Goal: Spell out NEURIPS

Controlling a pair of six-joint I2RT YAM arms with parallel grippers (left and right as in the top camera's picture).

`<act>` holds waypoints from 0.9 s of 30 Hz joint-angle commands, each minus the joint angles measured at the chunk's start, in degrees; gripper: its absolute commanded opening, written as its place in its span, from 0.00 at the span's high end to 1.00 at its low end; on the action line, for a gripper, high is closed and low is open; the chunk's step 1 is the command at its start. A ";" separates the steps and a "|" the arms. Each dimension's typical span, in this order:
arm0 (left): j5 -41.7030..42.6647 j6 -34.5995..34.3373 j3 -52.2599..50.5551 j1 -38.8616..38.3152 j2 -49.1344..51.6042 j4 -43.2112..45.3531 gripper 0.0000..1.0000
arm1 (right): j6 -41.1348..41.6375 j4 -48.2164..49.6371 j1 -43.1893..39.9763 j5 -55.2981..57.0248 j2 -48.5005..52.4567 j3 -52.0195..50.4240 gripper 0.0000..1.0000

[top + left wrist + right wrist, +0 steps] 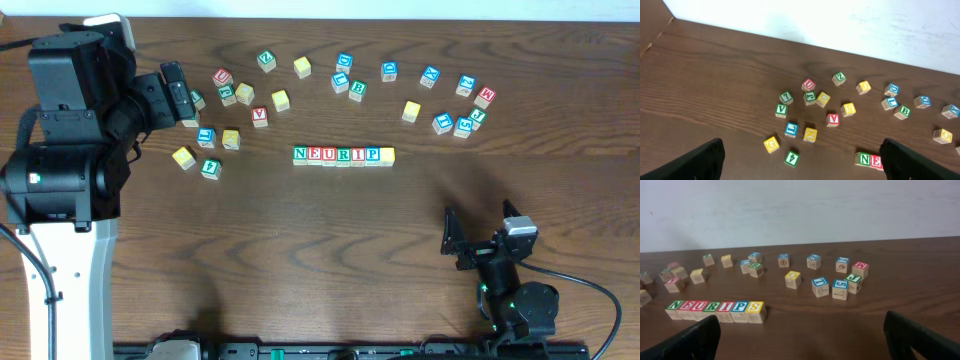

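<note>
Seven cubes stand side by side in a straight row (343, 155) at the table's middle, reading N, E, U, R, I, P and a yellow-topped S. In the right wrist view the whole row (715, 310) lies at lower left. Only its N and E (867, 160) show in the left wrist view, beside the right finger. My left gripper (188, 95) hovers open over the left cluster, nothing between its fingers (705, 160). Near the front right, well apart from the row, my right gripper (478, 218) is open and empty, with fingers (920, 340) wide.
Loose letter cubes lie scattered in a left cluster (235, 95) and a right cluster (455, 105) behind the row. Two green cubes (792, 158) sit partly under my left gripper. The white wall (800, 210) borders the table's far edge.
</note>
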 commanded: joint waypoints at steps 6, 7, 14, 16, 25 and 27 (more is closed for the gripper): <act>-0.35 0.33 0.35 0.28 -0.02 0.17 0.02 | -0.35 -0.22 -0.61 0.26 -0.57 -0.09 0.01; -0.35 0.33 0.35 0.28 -0.02 0.17 0.02 | -0.35 -0.22 -0.61 0.26 -0.57 -0.09 0.01; -0.35 0.33 0.35 0.28 -0.02 0.17 0.02 | -0.35 -0.22 -0.61 0.26 -0.57 -0.09 0.01; -0.35 0.33 0.35 0.28 -0.02 0.17 0.02 | -0.35 -0.22 -0.61 0.26 -0.57 -0.09 0.01; -0.35 0.33 0.35 0.28 0.00 -2.80 0.02 | -0.35 -0.22 -0.61 0.26 -0.57 -0.09 0.01; -0.35 0.33 0.35 0.28 0.00 -3.34 0.02 | -0.35 -0.22 -0.61 0.26 -0.57 -0.09 0.01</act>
